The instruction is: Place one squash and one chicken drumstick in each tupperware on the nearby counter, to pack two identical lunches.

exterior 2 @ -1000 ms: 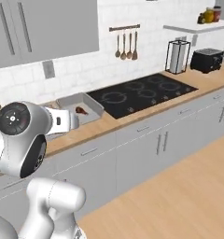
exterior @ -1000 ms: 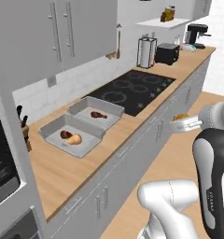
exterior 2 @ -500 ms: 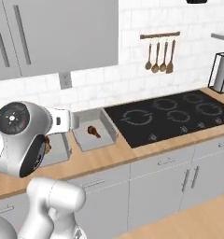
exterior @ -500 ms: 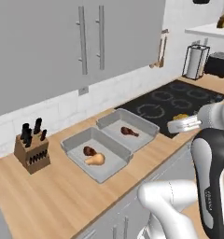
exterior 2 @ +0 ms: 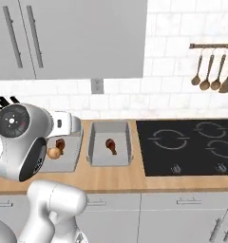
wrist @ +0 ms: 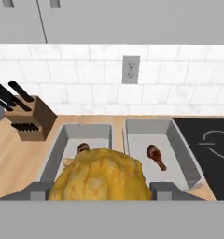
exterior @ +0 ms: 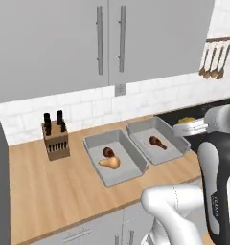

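Gripper: gripper closed on the yellow squash; lumpy body fills the gap btwn the fingers, hand view. In left base view the yellow squash shows at the arm's tip, at 3 o'clock of the trays.
Left tray: left tupperware has a drumstick plus tan squash, touching. Looks done.
Right tray: right tupperware has one drumstick only, lying slantwise near mid-floor. Squash missing here.
Key relation: hand view, held squash sits low centre; right tray lies at approx 1 o'clock from it, left tray at 11. Tray's long axis runs away from the hand, toward the wall.
Judgement: next move likely carry fwd and a bit right, set down in bare floor of right tray, clear of its drumstick.
Counter: wooden counter; knife block at 9 o'clock of trays, stovetop at 3.
Risk: squash is bulky, may roll onto the drumstick or catch the near wall.
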You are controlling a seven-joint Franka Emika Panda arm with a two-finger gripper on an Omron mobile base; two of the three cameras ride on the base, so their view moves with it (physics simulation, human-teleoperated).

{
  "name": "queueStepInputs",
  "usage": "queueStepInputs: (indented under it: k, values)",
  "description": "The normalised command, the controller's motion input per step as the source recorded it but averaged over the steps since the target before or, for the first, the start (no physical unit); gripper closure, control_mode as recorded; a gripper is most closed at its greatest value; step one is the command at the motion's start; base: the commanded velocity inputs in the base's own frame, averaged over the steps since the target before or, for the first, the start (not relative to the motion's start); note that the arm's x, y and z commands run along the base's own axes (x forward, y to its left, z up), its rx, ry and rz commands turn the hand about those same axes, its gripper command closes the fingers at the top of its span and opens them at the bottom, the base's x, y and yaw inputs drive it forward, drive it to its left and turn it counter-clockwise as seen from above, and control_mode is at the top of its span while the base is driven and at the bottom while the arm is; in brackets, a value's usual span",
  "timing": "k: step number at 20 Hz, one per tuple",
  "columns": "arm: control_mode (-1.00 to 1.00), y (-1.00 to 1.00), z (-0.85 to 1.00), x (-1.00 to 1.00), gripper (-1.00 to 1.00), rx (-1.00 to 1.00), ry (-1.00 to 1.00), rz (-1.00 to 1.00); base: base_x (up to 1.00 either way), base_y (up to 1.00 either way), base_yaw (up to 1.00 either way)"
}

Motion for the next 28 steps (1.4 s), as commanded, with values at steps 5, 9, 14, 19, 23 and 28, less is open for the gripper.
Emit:
queueStepInputs:
  k: [5,9,14,19,23,28]
  values:
    - [1.0,0.0,0.0,0.0,1.0,0.0,0.0,0.0,1.0,-0.07,0.59]
    - [1.0,0.0,0.0,0.0,1.0,0.0,0.0,0.0,1.0,-0.02,0.52]
    - [-1.0,-0.4,-0.5,0.6,1.0,-0.01,0.24,0.1,0.0,0.0,0.0]
    - [-1.0,-0.59,-0.53,0.67,1.0,-0.02,0.12,0.0,0.0,0.0,0.0]
    - [-1.0,-0.7,-0.79,0.42,1.0,-0.03,0.0,0.0,0.0,0.0,0.0]
    - [-1.0,-0.39,-0.77,0.64,1.0,-0.02,0.06,0.0,0.0,0.0,0.0]
